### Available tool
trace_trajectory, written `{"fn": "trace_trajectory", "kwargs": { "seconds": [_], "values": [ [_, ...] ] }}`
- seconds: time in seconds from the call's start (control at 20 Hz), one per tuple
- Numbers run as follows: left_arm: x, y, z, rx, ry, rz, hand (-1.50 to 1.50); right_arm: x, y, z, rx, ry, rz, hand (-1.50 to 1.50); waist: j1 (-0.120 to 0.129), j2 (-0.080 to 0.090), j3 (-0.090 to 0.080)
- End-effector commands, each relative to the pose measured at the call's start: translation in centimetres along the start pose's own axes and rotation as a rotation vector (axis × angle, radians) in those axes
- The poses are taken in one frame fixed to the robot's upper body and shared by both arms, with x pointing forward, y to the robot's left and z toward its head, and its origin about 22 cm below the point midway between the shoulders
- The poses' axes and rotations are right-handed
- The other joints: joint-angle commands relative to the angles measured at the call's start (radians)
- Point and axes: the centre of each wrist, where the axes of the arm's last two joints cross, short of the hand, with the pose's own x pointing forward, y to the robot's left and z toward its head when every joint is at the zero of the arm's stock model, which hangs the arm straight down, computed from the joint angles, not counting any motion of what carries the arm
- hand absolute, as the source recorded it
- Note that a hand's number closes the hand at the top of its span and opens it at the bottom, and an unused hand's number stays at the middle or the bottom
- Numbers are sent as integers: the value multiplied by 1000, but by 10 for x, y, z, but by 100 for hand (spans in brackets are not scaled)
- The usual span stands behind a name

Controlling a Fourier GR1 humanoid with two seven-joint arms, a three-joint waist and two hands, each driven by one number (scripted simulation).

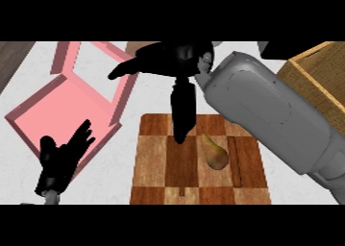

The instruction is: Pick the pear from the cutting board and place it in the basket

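Observation:
A yellow-brown pear (215, 153) lies on the right half of the checkered wooden cutting board (157, 185). My right hand (167, 58) hovers over the board's far edge, open. Its thumb sticks out to the left, and its straight fingers (181, 113) point down to the board just left of the pear without touching it. The grey right forearm (274, 115) crosses the view from the lower right. The wicker basket (322, 67) stands at the far right, partly cut off by the view's edge. My left hand (61, 156) rests open at the lower left, fingers up.
A pink tray (43, 113) with raised walls lies left of the board, tilted diagonally, and a second pink frame (97, 48) joins it behind. The white counter (121, 158) shows between tray and board. A brown object (136, 46) peeks out behind the right hand.

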Motion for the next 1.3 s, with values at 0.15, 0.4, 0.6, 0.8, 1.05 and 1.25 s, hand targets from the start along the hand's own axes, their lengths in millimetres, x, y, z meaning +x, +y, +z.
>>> {"fn": "trace_trajectory", "kwargs": {
  "seconds": [0.15,0.4,0.6,0.8,1.05,1.25],
  "values": [
    [-30,-2,5,18,135,-17,0,10,-63,19,267,128,147,-150,9,16,-11],
    [-22,9,10,15,144,-14,0,3,-86,36,404,167,175,-150,6,16,-8],
    [-20,2,6,37,121,-19,0,8,-77,16,437,185,214,-150,8,22,-8],
    [-29,8,6,38,148,-12,0,9,-84,23,436,134,201,-150,-13,15,-7],
    [-27,14,7,60,148,-6,0,-16,-49,-8,436,128,144,-150,-29,9,-6],
    [-31,13,11,50,140,-5,0,-25,-45,-11,439,125,133,-150,-19,12,-6]
  ]
}}
